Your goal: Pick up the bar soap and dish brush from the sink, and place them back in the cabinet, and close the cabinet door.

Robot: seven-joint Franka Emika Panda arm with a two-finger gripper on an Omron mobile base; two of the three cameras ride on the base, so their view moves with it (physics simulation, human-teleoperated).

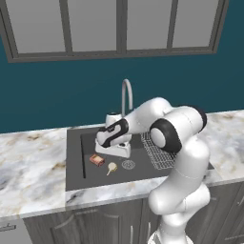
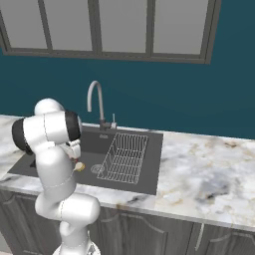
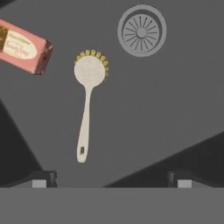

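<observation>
Right at the bottom of your hand view, the claw (image 3: 111,178) hangs with its two tips spread wide apart, holding nothing, looking straight down into the sink (image 1: 74,164). Just past the tips lies the dish brush (image 3: 86,105), flat on the basin floor, handle end nearest you, round bristled head farther off. It looks light and stiff, and that thin pale handle is probably slick plastic, so I'd take it across the middle of the handle, tips either side, not on the wide head. Beside the head, apart from it, sits the bar soap (image 3: 22,47), a wrapped pinkish block lying at a slant; it looks rigid and a bit heavier, likely slippery, so squeeze across its short width. Beyond the brush head is the round drain (image 3: 141,31), clear of both. From the left base view, soap and brush lie on the sink floor under your hand, wire dish rack (image 2: 124,157) off to the side, faucet (image 1: 126,95) behind.
</observation>
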